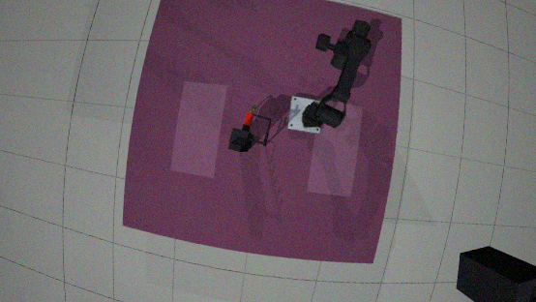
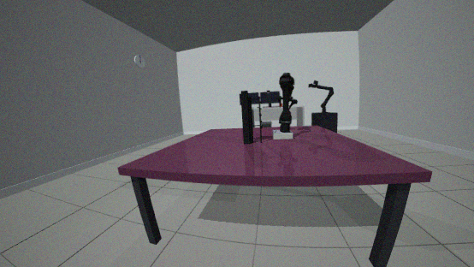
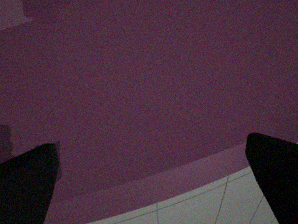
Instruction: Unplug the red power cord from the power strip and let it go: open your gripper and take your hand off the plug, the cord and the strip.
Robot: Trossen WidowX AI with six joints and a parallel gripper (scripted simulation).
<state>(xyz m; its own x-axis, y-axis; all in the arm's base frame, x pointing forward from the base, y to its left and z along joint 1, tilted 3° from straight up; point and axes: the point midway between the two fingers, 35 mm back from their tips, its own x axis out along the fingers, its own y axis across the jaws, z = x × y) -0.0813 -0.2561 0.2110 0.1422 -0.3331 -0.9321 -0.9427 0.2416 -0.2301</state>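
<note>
My gripper (image 3: 153,151) is open, with its two black fingers wide apart and only table surface and some floor tiles showing between them in the wrist view. The arm reaches toward the back right of the table in the top view, so the hand is well away from the red piece. A small red piece (image 1: 248,119) shows at the upper end of a black upright block (image 1: 239,139) (image 2: 246,117), left of the arm's base. It is too small to tell whether this is the plug, or whether it is plugged in. I cannot make out the power strip or a red cord for certain.
A thin black frame (image 1: 267,131) stands between the black block and the arm's white base plate (image 1: 297,127) (image 2: 282,135). The purple table (image 1: 193,208) (image 2: 274,167) has its edge low in the wrist view, with floor tiles (image 3: 192,205) beyond.
</note>
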